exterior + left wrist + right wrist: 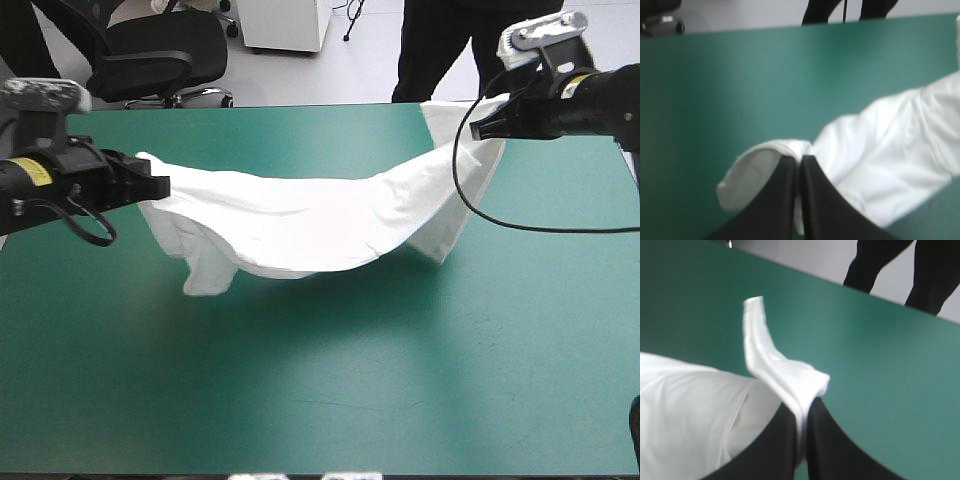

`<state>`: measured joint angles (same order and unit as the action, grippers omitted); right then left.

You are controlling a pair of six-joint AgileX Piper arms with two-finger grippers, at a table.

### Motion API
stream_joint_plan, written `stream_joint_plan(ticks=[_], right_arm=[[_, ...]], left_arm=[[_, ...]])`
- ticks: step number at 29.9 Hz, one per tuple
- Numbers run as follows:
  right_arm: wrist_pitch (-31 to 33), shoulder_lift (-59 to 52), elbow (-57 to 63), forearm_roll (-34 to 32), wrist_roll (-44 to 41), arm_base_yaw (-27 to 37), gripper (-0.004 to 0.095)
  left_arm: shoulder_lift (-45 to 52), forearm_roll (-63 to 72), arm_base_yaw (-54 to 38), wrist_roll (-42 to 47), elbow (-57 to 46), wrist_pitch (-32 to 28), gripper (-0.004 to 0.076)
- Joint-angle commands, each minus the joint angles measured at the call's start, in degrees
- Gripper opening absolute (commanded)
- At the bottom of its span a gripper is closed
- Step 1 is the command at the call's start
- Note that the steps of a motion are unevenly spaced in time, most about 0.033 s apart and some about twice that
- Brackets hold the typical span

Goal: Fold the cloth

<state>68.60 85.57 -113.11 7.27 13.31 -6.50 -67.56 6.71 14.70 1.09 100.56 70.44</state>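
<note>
T-shirt (300, 225) slung between 2 grippers above the table (320, 400).

Over the middle of the table the T-shirt is hung as a sagging span, with 2 loose ends drooping toward the cover (contact cannot be judged). If it is lowered unevenly, either end could be dragged and bunched. The left gripper (801, 159) is seen all but closed, with a thin rolled edge pinched. Farther off, the right gripper (802, 410) is likewise clamped on a narrow fold. With so little cloth held, a corner could be lost under added tension. Counted: 1 T-shirt, 2 grippers, 1 table.
</note>
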Motion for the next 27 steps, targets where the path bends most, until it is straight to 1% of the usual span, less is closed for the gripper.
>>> stream_joint_plan(ticks=[1,3,7,9,12,20,23,27], right_arm=[[-5.7,-6.2,-4.6,1.2,-0.1,0.0,-0.0017],[-6.1,-8.5,-6.1,2.4,-0.1,0.0,-0.0017],[-7.0,-12.7,-7.3,2.6,-0.1,0.0,-0.0017],[-6.9,-14.5,-7.3,2.7,0.0,0.0,-0.0017],[-6.4,-17.2,-7.3,4.6,0.1,0.0,-0.0017],[-3.3,-22.7,-4.9,5.1,0.5,0.0,-0.0017],[-2.9,-24.4,-1.7,5.0,0.5,0.0,-0.0017],[-2.1,-25.8,4.8,5.1,0.5,-0.1,-0.0017]], left_arm=[[1.6,0.3,0.2,0.5,10.8,-0.6,-0.0017],[1.6,0.3,0.2,0.0,15.6,0.8,-0.0017],[1.7,0.9,0.2,0.0,24.0,3.5,-0.0017],[2.1,2.9,0.2,0.0,26.2,3.5,-0.0017],[3.1,5.6,0.2,-0.7,27.6,3.5,-0.0017],[5.4,7.5,0.2,-0.7,25.2,3.6,-0.0017],[6.6,7.8,0.2,-0.6,21.1,3.6,-0.0017],[9.3,7.9,0.2,0.4,11.4,3.6,-0.0017]])
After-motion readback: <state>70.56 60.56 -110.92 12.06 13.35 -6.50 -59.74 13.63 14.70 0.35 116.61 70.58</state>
